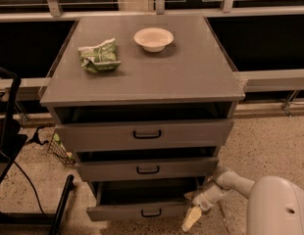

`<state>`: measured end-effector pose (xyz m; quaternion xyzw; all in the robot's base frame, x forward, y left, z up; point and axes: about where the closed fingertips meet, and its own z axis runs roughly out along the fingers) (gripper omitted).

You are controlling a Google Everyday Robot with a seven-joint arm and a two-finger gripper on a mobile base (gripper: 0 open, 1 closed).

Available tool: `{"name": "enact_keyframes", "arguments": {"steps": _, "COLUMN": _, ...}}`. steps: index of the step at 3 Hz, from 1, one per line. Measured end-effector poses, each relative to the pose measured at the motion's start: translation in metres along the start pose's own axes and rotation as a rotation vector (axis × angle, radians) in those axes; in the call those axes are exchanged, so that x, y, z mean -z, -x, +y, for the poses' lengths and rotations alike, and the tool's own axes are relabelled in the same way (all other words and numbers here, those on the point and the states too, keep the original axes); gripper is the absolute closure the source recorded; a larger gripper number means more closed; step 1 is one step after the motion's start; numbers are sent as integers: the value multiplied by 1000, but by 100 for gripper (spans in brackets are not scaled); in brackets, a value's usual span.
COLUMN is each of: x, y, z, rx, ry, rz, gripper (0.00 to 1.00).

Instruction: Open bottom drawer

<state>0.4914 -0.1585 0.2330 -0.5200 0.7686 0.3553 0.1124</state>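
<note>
The bottom drawer [142, 211] is the lowest of three grey drawers in the cabinet [142, 77]. It has a small black loop handle [151, 213] and stands pulled out, with a dark gap behind its front. My gripper [193, 212] is at the drawer's right end, low by the floor, on a white arm [230, 182] that comes in from the lower right. One pale fingertip [191, 219] points down beside the drawer front's right corner.
The top drawer [144, 134] and middle drawer [147, 168] sit slightly open. A white bowl [153, 38] and a green crumpled bag [99, 56] lie on the cabinet top. A black stand [10, 131] and cable are at the left. My white arm [279, 207] fills the lower right.
</note>
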Motion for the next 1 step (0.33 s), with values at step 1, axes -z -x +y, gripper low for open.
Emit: {"name": "enact_keyframes", "arguments": {"steps": 1, "x": 0, "y": 0, "z": 0, "rx": 0, "ry": 0, "rz": 0, "gripper": 0}}
